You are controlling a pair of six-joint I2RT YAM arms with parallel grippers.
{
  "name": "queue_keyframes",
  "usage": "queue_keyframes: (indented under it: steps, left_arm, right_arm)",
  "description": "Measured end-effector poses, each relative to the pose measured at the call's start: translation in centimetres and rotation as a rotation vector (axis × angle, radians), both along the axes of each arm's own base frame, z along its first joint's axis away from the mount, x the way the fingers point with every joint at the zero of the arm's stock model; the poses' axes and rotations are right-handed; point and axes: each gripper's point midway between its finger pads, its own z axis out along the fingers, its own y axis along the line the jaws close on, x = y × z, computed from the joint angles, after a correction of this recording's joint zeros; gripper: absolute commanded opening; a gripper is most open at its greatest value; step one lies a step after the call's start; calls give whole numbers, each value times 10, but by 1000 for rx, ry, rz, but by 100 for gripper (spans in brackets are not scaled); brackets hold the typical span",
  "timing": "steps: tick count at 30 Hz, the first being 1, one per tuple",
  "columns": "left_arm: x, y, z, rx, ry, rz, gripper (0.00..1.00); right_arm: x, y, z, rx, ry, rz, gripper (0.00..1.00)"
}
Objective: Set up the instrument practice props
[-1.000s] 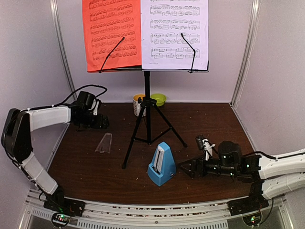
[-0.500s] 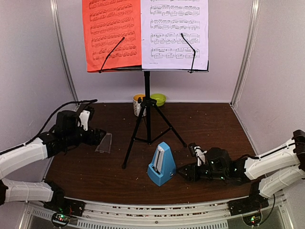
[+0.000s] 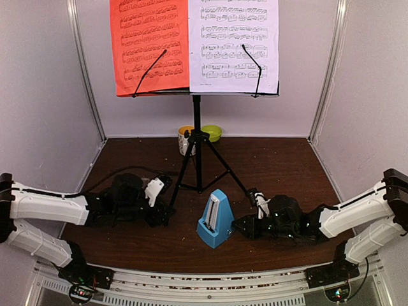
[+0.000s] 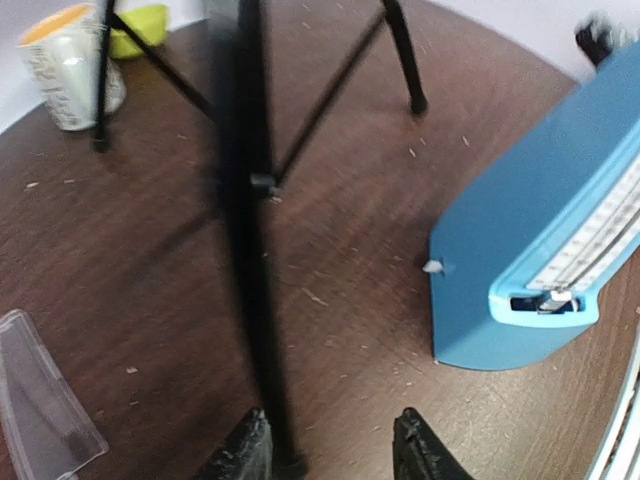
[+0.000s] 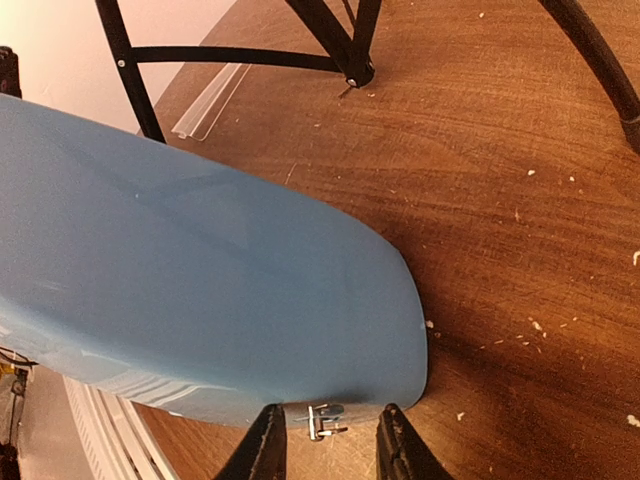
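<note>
The black music stand (image 3: 197,137) stands at the middle back with a red page (image 3: 150,44) and a pale lilac page (image 3: 234,41) on its desk. In front of it sits the light-blue metronome (image 3: 215,220). Its clear cover (image 4: 40,400) lies flat on the table to the left. My left gripper (image 3: 167,213) is low at the tripod's front-left foot. In the left wrist view the leg (image 4: 250,250) ends between the parted fingers (image 4: 245,455), close to the left one. My right gripper (image 5: 330,445) is open at the metronome's side (image 5: 200,270), its fingers either side of the small metal winding key (image 5: 322,420).
A white-and-orange mug (image 3: 185,140) and a small green bowl (image 3: 211,132) stand behind the tripod at the back wall. The tripod's other legs (image 3: 223,169) spread toward the right gripper. White walls close in both sides, and a metal rail (image 3: 204,287) runs along the near edge.
The left arm has swung from the back left down to the tripod's front-left foot. The right gripper has slid left up to the metronome. Both pairs of jaws have narrowed.
</note>
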Motion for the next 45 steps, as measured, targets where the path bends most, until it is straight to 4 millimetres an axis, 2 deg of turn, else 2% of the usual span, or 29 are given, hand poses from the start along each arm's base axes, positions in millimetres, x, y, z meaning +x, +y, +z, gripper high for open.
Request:
queue_keyframes:
  steps: [3, 7, 11, 15, 19, 27, 31, 38, 41, 45]
  left_arm:
    - [-4, -24, -14, 55, 23, -30, 35]
    - [-1, -56, -10, 82, -2, -45, 33]
    - [2, -77, -7, 94, -20, -45, 30]
    - [5, -84, -22, 133, -4, -29, 27]
    - [4, -83, -38, 161, 29, -9, 25]
    - [-9, -83, -50, 78, 83, 0, 23]
    - [-12, -90, -45, 32, 86, -7, 23]
    - [-19, -97, -37, -37, 93, -12, 24]
    - [-22, -96, -29, -69, 90, -19, 28]
    - [-21, -94, -3, -131, 64, -17, 34]
  right_arm:
    - [2, 0, -1, -5, 3, -9, 28]
    - [5, 0, 0, -10, 0, -23, 25]
    - [7, -3, -2, -26, 0, -40, 24]
    - [12, -1, -5, -37, 1, -53, 23]
    - [19, 5, -7, -48, 6, -59, 23]
    - [34, 12, -4, -46, -1, -79, 27]
    - [41, 10, -4, -48, -8, -86, 34]
    - [49, 4, 2, -38, -22, -99, 60]
    - [43, 1, 20, -3, -57, -76, 72]
    - [33, -5, 58, 61, -148, -29, 88]
